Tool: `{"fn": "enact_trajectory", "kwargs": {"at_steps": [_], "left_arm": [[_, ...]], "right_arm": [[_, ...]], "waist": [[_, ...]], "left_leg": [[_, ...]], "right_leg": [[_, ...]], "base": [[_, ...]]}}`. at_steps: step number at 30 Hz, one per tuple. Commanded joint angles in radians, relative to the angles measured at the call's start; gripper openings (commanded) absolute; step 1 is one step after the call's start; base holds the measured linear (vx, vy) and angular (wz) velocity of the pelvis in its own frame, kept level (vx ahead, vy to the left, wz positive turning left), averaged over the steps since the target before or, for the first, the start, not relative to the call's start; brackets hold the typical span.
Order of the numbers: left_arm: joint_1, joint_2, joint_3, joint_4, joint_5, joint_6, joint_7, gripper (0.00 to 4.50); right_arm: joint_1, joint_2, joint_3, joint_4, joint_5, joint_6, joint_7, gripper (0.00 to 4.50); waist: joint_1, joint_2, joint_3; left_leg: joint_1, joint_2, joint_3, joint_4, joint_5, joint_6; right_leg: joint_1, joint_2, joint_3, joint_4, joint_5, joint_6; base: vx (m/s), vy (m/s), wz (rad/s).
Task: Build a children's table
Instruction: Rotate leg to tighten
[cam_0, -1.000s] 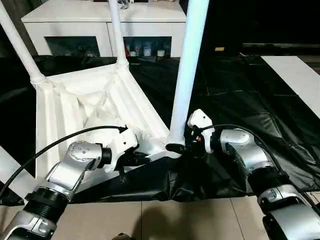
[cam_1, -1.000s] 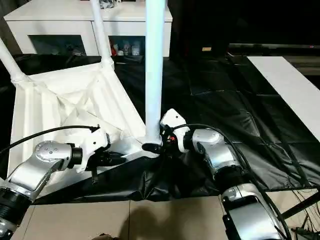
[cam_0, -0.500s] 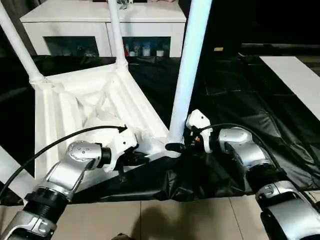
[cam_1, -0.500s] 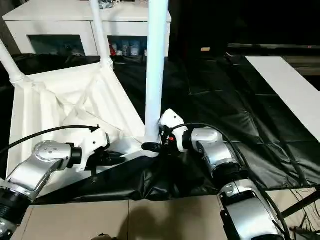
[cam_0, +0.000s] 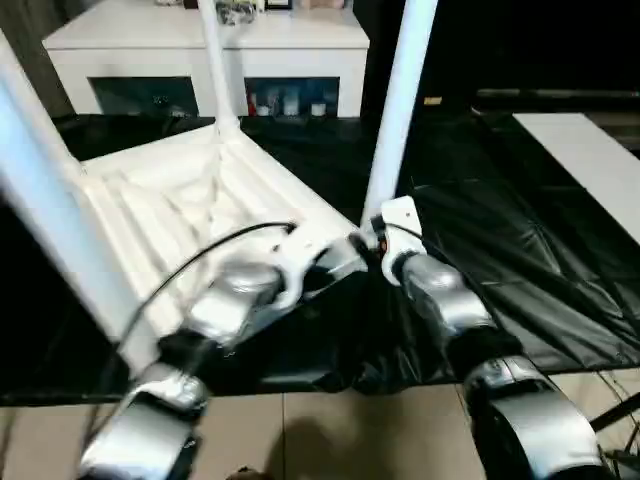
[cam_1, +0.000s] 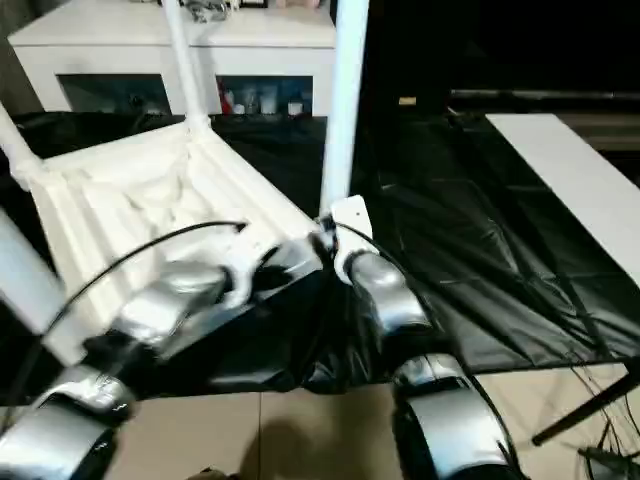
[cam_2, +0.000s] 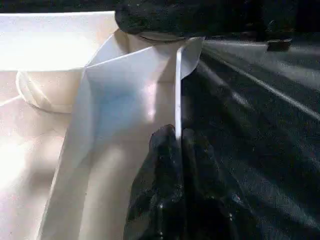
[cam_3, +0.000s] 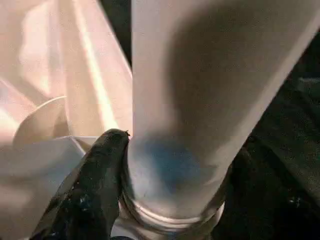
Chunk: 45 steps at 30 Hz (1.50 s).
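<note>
The children's table lies upside down on a black sheet, its white ribbed underside (cam_0: 190, 200) facing up. Four white legs stand in its corner sockets: one at the near corner (cam_0: 400, 110), one at the back (cam_0: 215, 60) and two on the left (cam_0: 50, 200). My left gripper (cam_2: 177, 132) is shut on the thin rim (cam_2: 178, 85) of the top beside the near corner. My right gripper (cam_0: 375, 240) is closed around the base of the near leg (cam_3: 200, 100). One black finger (cam_3: 100, 170) presses its side just above the socket ring (cam_3: 170, 220).
A white cabinet (cam_0: 210, 40) with glass doors stands behind the table. The black sheet (cam_0: 500, 230) spreads to the right, up to a white board (cam_0: 590, 160). Tiled floor (cam_0: 330, 430) runs along the near edge.
The table and my arms have shifted and blurred. My right gripper's jaws have narrowed onto the leg base. My left gripper stays clamped on the rim.
</note>
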Motion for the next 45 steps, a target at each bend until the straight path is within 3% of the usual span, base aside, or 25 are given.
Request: {"fn": "enact_trajectory", "kwargs": {"at_steps": [1,3,4,6,8,9,10,11,12,13,15,18,21,24,26,28,32,34,39,40,45], "left_arm": [[-0.029,0.005,0.062,0.074,0.038,-0.002,0.192,0.00],[-0.033,0.006,0.063,0.081,0.037,-0.006,0.185,0.00],[-0.031,0.012,0.063,0.078,0.037,-0.008,0.174,0.00],[-0.030,0.022,0.063,0.079,0.040,-0.017,0.166,0.00],[-0.027,0.039,0.060,0.079,0.040,-0.036,0.139,0.00],[-0.024,0.048,0.057,0.077,0.039,-0.047,0.122,0.00],[-0.013,0.065,0.050,0.060,0.037,-0.063,0.080,0.00],[-0.004,0.076,0.042,0.046,0.037,-0.072,0.052,0.00],[0.009,0.091,0.035,0.024,0.032,-0.077,0.012,0.00],[0.025,0.110,0.027,-0.003,0.029,-0.071,-0.028,0.00],[0.055,0.152,0.000,-0.051,0.025,-0.098,-0.121,0.00],[0.097,0.212,-0.033,-0.116,0.011,-0.128,-0.247,0.00],[0.153,0.287,-0.063,-0.208,-0.024,-0.172,-0.395,0.00],[0.184,0.335,-0.076,-0.264,-0.036,-0.137,-0.463,0.00],[0.205,0.364,-0.080,-0.305,-0.051,-0.136,-0.516,0.00],[0.228,0.387,-0.080,-0.359,-0.091,-0.118,-0.583,0.00],[0.258,0.428,-0.091,-0.466,-0.143,-0.075,-0.663,0.00],[0.258,0.428,-0.092,-0.471,-0.136,-0.078,-0.662,0.00],[0.241,0.411,-0.086,-0.450,-0.111,-0.092,-0.641,0.00],[0.237,0.411,-0.086,-0.446,-0.103,-0.095,-0.637,0.00],[0.239,0.416,-0.090,-0.452,-0.102,-0.088,-0.638,0.00]], "right_arm": [[0.024,0.079,0.051,0.038,-0.022,0.034,0.058,2.72],[0.026,0.094,0.035,0.022,0.001,0.024,0.101,2.72],[0.029,0.099,0.027,0.004,0.020,0.009,0.140,3.26],[0.031,0.099,0.030,-0.011,0.030,-0.012,0.181,3.40],[0.027,0.088,0.041,-0.017,0.026,-0.046,0.200,3.46],[0.025,0.081,0.044,-0.020,0.028,-0.062,0.213,3.61],[0.023,0.062,0.047,-0.030,0.033,-0.080,0.245,3.77],[0.024,0.050,0.051,-0.039,0.034,-0.087,0.270,3.77],[0.029,0.030,0.062,-0.059,0.038,-0.093,0.324,3.77],[0.040,0.004,0.074,-0.086,0.046,-0.094,0.391,3.77],[0.066,-0.048,0.099,-0.138,0.048,-0.107,0.522,3.77],[0.100,-0.122,0.125,-0.193,0.039,-0.139,0.663,3.77],[0.134,-0.208,0.136,-0.260,0.059,-0.143,0.794,3.77],[0.156,-0.265,0.151,-0.308,0.073,-0.141,0.868,3.77],[0.172,-0.301,0.162,-0.342,0.078,-0.129,0.923,3.77],[0.186,-0.333,0.174,-0.372,0.081,-0.120,0.980,3.77],[0.196,-0.352,0.183,-0.392,0.079,-0.118,1.037,3.77],[0.196,-0.351,0.188,-0.394,0.081,-0.115,1.041,3.77],[0.194,-0.335,0.211,-0.402,0.089,-0.108,1.072,3.77],[0.184,-0.325,0.213,-0.385,0.086,-0.111,1.082,3.77],[0.162,-0.302,0.208,-0.357,0.100,-0.107,1.104,3.77]], "waist": [[-0.016,-0.005,-0.058],[-0.018,-0.007,-0.055],[-0.017,-0.011,-0.056],[-0.017,-0.012,-0.057],[-0.022,-0.011,-0.059],[-0.038,-0.016,-0.061],[-0.052,-0.013,-0.062],[-0.049,-0.006,-0.063],[-0.050,-0.004,-0.067],[-0.044,-0.004,-0.064],[-0.035,-0.012,-0.060],[-0.022,-0.005,-0.061],[-0.015,-0.002,-0.066],[-0.008,-0.001,-0.069],[-0.004,0.000,-0.069],[0.005,0.000,-0.073],[0.016,0.005,-0.080],[0.014,0.003,-0.076],[0.010,0.000,-0.068],[0.011,0.000,-0.066],[0.011,0.002,-0.065]], "left_leg": [[0.043,0.025,-0.031,-0.088,-0.524,-0.040],[0.048,0.022,-0.026,-0.084,-0.528,-0.027],[0.046,0.023,-0.027,-0.084,-0.516,-0.020],[0.040,0.024,-0.028,-0.086,-0.492,-0.010],[0.023,0.023,-0.032,-0.092,-0.470,-0.002],[-0.001,0.021,-0.040,-0.099,-0.443,-0.006],[-0.020,0.021,-0.046,-0.104,-0.410,-0.014],[-0.014,0.023,-0.049,-0.107,-0.419,-0.016],[0.004,0.026,-0.048,-0.096,-0.435,-0.013],[0.014,0.027,-0.042,-0.092,-0.449,0.000],[0.020,0.028,-0.033,-0.085,-0.439,0.019],[0.024,0.036,-0.032,-0.083,-0.418,0.020],[0.023,0.040,-0.027,-0.083,-0.364,0.016],[0.029,0.040,-0.022,-0.077,-0.319,0.015],[0.032,0.039,-0.016,-0.071,-0.285,0.023],[0.022,0.038,-0.014,-0.065,-0.216,0.042],[0.025,0.039,-0.008,-0.052,-0.147,0.059],[0.023,0.039,-0.008,-0.053,-0.155,0.060],[0.028,0.042,-0.007,-0.063,-0.271,0.016],[0.034,0.043,-0.006,-0.065,-0.308,0.002],[0.034,0.042,-0.009,-0.067,-0.328,-0.013]], "right_leg": [[0.004,-0.030,-0.001,-0.087,-0.469,-0.098],[-0.004,-0.031,0.002,-0.095,-0.484,-0.100],[-0.001,-0.034,0.003,-0.094,-0.488,-0.101],[0.005,-0.038,0.002,-0.091,-0.483,-0.102],[0.017,-0.039,0.000,-0.083,-0.464,-0.096],[0.035,-0.040,-0.007,-0.074,-0.444,-0.087],[0.049,-0.040,-0.014,-0.065,-0.411,-0.086],[0.047,-0.040,-0.018,-0.067,-0.413,-0.092],[0.034,-0.047,-0.018,-0.074,-0.378,-0.124],[0.029,-0.044,-0.017,-0.075,-0.343,-0.156],[0.022,-0.048,-0.011,-0.078,-0.356,-0.172],[0.021,-0.051,-0.008,-0.073,-0.354,-0.181],[0.027,-0.039,-0.011,-0.056,-0.242,-0.216],[0.027,-0.037,-0.009,-0.047,-0.179,-0.245],[0.026,-0.031,-0.006,-0.042,-0.133,-0.263],[0.036,-0.030,-0.006,-0.025,-0.045,-0.279],[0.036,-0.024,-0.010,-0.007,0.078,-0.310],[0.038,-0.024,-0.010,-0.008,0.066,-0.310],[0.034,-0.030,-0.003,-0.027,-0.125,-0.267],[0.028,-0.030,-0.001,-0.032,-0.177,-0.255],[0.026,-0.028,0.001,-0.033,-0.208,-0.241]], "base": [[0.000,0.000,0.00],[0.000,0.000,0.00],[0.000,0.000,0.00],[0.000,0.000,0.00],[0.000,0.000,0.00],[-0.002,0.007,-0.28],[-0.024,0.010,-0.37],[-0.024,0.010,-0.37],[0.002,-0.003,-0.19],[0.000,0.000,0.00],[0.000,0.000,0.00],[0.000,0.000,0.00],[0.017,-0.010,0.01],[0.055,-0.022,0.05],[0.068,-0.011,0.08],[0.068,-0.004,0.02],[0.031,-0.001,-0.01],[0.000,0.000,0.00],[0.000,0.000,0.00],[0.000,0.000,0.00],[0.000,0.000,0.00]]}}
